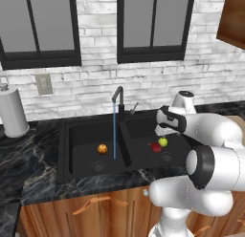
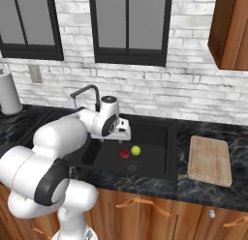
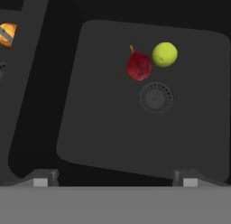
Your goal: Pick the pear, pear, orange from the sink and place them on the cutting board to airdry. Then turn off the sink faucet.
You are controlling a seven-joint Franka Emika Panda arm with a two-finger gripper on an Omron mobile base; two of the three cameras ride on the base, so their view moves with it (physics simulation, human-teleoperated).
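— Fruit first: where is everything sitting right now?

— Both pears are lying in one basin of the sink [image 2: 170, 152]. In the hand view the red pear [image 3: 138, 67] and the yellow-green pear [image 3: 164, 54] are showing in the upper middle of the frame, touching or nearly so, just above the round drain [image 3: 156, 97]. The orange [image 3: 7, 34] is peeking in at the upper left edge, over in the other basin beyond the divider.

— And the gripper?

— The gripper [image 3: 115, 180] is hanging above the pears' basin with its finger tips spread wide at the bottom of the hand view, nothing between them. I judge it is standing open like that to come down around a pear.

— Why are the pears resting by the drain?

— Probably because the basin floor is sloping toward it; that is a guess.

— Where is the fruit going?

— Onto the cutting board [image 2: 209, 160], lying bare on the counter at the right of the right base view, right beside the basin.

— Is water running?

— A thin blue stream is falling from the faucet [image 1: 117, 99] in the middle of the left base view, landing just right of the orange. Shutting it off is not yet done.
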